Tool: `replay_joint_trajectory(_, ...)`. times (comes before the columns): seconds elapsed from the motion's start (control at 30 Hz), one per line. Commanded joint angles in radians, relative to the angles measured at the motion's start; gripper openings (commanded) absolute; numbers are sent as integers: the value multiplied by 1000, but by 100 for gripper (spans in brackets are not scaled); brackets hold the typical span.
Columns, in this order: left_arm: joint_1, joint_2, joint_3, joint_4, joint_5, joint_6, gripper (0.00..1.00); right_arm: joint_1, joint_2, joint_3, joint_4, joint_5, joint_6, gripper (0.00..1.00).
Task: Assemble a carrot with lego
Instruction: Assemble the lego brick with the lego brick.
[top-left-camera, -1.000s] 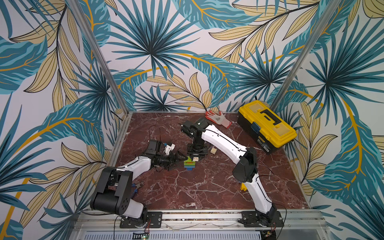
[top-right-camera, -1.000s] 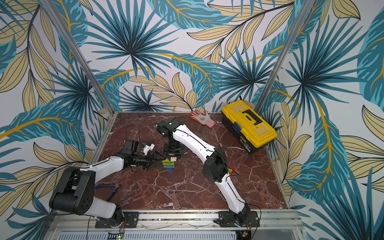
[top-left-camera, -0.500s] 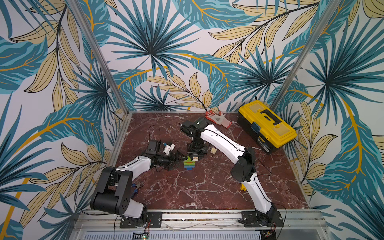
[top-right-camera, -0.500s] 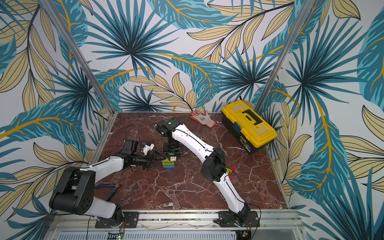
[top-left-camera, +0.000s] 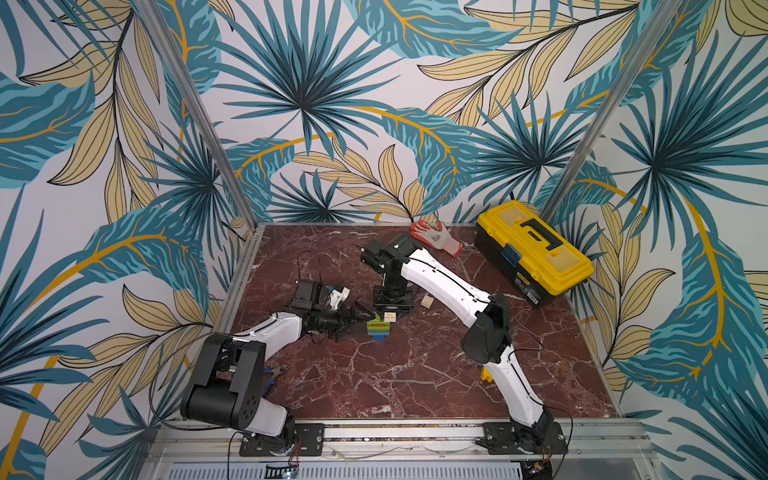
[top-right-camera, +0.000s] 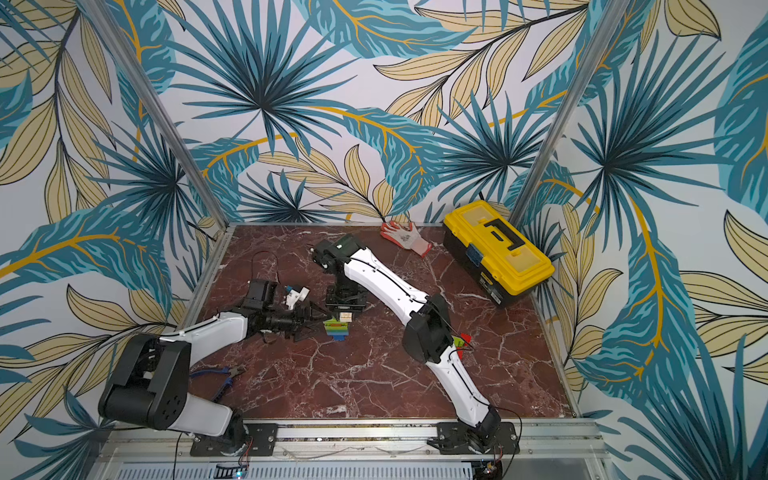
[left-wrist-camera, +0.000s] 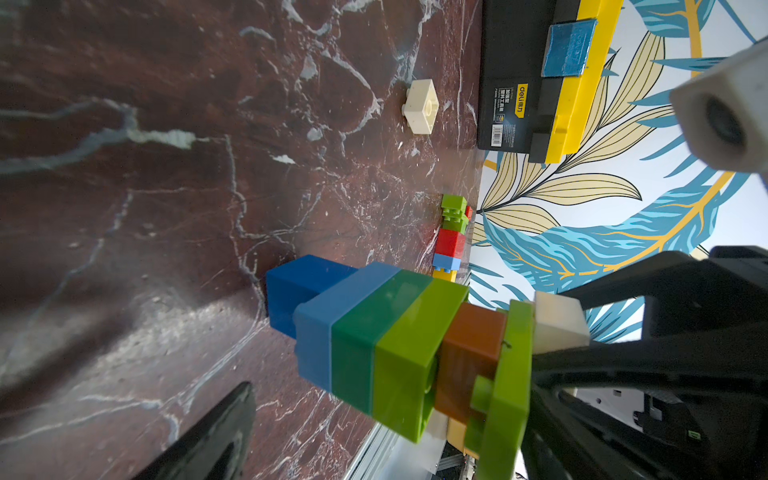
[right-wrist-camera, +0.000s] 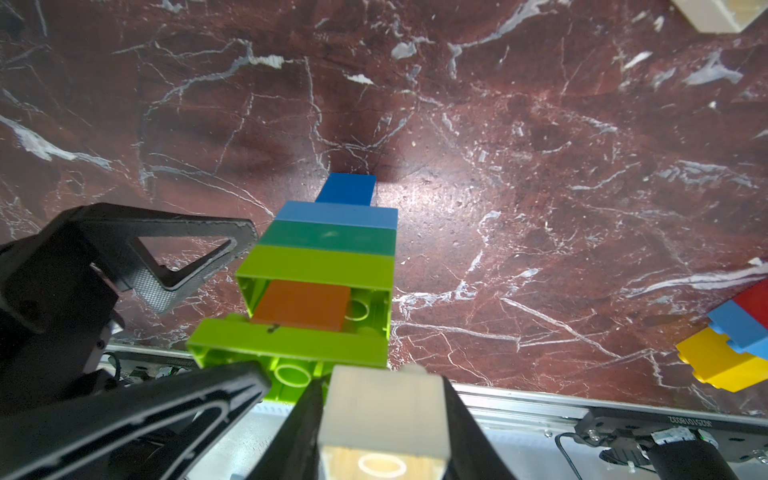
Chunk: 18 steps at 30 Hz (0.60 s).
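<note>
several loose bricks (right-wrist-camera: 727, 340), yellow, blue and red, are lying near the front of the marble table (top-left-camera: 374, 386), close to the elbow of the right arm. blue-handled pliers (top-right-camera: 226, 372) are lying by the base of the left arm.

further in, at the middle of the table, the lego stack (top-left-camera: 378, 329) is standing upright: dark blue at the bottom, then light blue, dark green, lime, orange and a thin lime plate. a cream brick (right-wrist-camera: 384, 395) is sitting on the very top. the right gripper (top-left-camera: 390, 312) is pointing straight down at it. its fingers are lying close on both sides of the cream brick, but i cannot tell if they are pressing it or are loose. the left gripper (top-left-camera: 360, 323) is reaching in from the side, spread wide, with one finger on each side of the stack and grasping nothing.

just behind, a second cream brick (top-left-camera: 427, 301) is lying alone. at the far edge a red and white glove (top-left-camera: 436, 237) is lying flat, and a yellow toolbox (top-left-camera: 536, 249) is standing in the far right corner.
</note>
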Motion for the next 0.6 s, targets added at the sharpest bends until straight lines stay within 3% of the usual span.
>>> replay_joint_trajectory(0.0,1,33,-14,-78,-127,9,96,6,42,-49,-4,60,3,45)
replay_joint_trajectory(0.57,1,33,-17,-78,-127,10,96,-43,-58,-92,83,16,-27,59)
